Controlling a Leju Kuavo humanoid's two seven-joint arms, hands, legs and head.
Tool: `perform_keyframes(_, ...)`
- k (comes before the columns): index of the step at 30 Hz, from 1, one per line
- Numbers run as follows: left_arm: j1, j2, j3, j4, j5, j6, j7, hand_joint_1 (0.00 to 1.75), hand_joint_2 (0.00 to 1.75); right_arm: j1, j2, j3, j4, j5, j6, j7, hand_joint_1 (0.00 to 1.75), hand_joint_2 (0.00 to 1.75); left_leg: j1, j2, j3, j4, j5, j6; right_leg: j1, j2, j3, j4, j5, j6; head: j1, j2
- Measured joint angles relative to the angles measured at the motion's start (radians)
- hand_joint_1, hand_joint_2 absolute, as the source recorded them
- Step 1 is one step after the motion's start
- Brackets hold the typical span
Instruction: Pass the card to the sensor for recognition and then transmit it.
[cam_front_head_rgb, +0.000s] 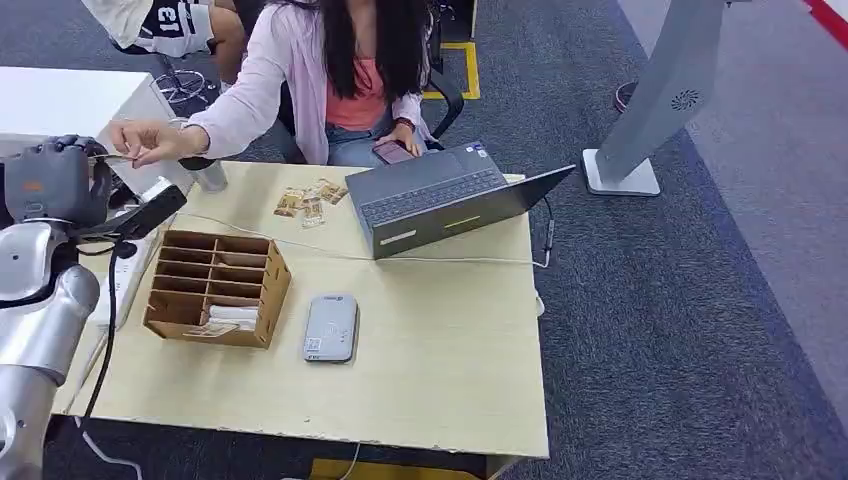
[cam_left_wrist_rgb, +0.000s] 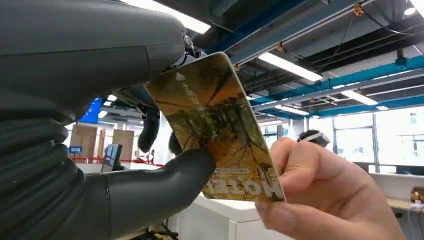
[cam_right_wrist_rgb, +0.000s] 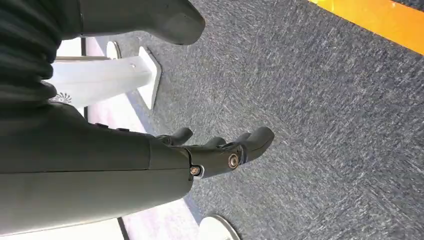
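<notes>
Beyond table edge (cam_front_head_rgb: 60, 400), card (cam_left_wrist_rgb: 220, 135) mid-air

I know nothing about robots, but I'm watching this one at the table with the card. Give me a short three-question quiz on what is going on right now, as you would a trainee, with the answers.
1. True or false: the card is gripped by both the robot's left hand and a person's hand.
2. Which thing lies flat on the table just beside the wooden organizer?
A. the grey card reader
B. the laptop
C. a phone
3. Fill in: the robot's right hand hangs over the carpet and holds ______.

Key
1. True
2. A
3. nothing
</notes>
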Motion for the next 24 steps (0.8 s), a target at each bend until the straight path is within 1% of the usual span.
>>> perform_keyframes(6,0.004,0.000,0.000,0.001,0.010,0.002,-0.007,1.75,1.75,0.000,0.000,0.000,0.000,0.000,0.000,0.000,0.00,1.75,0.000,0.000,0.000,0.000,0.000,0.000,0.000,0.000,0.000,0.000,0.000,0.000,0.000,0.000)
perform_keyframes(11,0.029,0.000,0.000,0.001,0.018,0.009,-0.037,1.75,1.75,0.000,0.000,0.000,0.000,0.003,0.000,0.000,0.00,1.75,0.000,0.000,0.000,0.000,0.000,0.000,0.000,0.000,0.000,0.000,0.000,0.000,0.000,0.000)
perform_keyframes(15,0.052,-0.005,0.000,-0.004,0.018,0.011,-0.040,1.75,1.75,0.000,0.000,0.000,0.000,0.007,0.000,0.000,0.00,1.75,0.000,0.000,0.000,0.000,0.000,0.000,0.000,0.000,0.000,0.000,0.000,0.000,0.000,0.000)
perform_keyframes(17,0.067,-0.011,-0.001,-0.021,0.018,0.011,-0.058,1.75,1.75,0.000,0.000,0.000,0.000,0.009,0.000,0.000,0.00,1.75,0.000,0.000,0.000,0.000,0.000,0.000,0.000,0.000,0.000,0.000,0.000,0.000,0.000,0.000)
perform_keyframes(20,0.108,-0.039,-0.023,-0.079,0.017,0.006,-0.073,1.75,1.75,0.000,0.000,-0.001,0.000,0.015,0.000,0.000,0.00,1.75,0.000,-0.001,0.000,0.000,0.000,0.000,0.000,-0.001,0.000,0.000,0.000,0.000,0.000,0.000)
perform_keyframes(24,0.166,-0.092,-0.071,-0.165,0.002,-0.008,-0.068,1.75,1.75,0.000,0.000,-0.002,0.000,0.021,0.000,0.000,0.00,1.75,-0.001,-0.002,-0.001,0.001,0.000,0.001,0.000,-0.002,0.000,-0.001,0.000,0.000,0.000,0.000)
